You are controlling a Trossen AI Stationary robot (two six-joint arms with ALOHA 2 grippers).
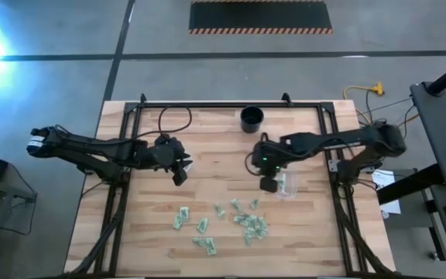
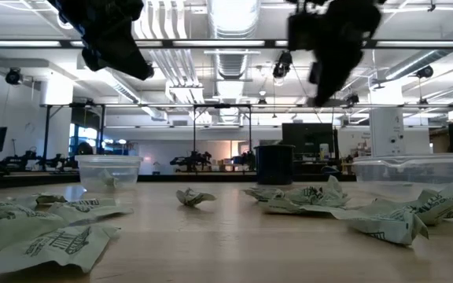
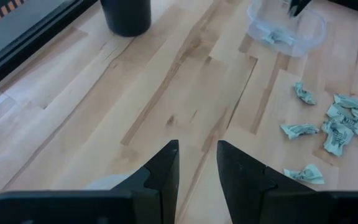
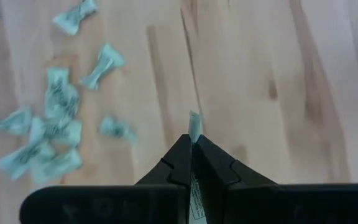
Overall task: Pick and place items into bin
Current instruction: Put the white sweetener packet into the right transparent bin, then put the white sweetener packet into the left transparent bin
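The right gripper (image 4: pixel 192 144) hangs above the pale wooden table (image 1: pixel 215 151), its dark fingers pinched together on one small pale green and white packet (image 4: pixel 194 127) whose end sticks out past the fingertips. Just beside it stands a clear plastic tub (image 1: pixel 288 186) with packets already inside, while the other crumpled green and white packets (image 1: pixel 248 222) lie scattered on the boards nearer the table's front edge. The left gripper (image 3: pixel 197 163) hovers well apart on the other side, its two dark fingers slightly parted and holding nothing, with a second clear tub (image 2: pixel 108 171) close to it and a black round cup (image 1: pixel 252 118) farther off towards the table's back edge.
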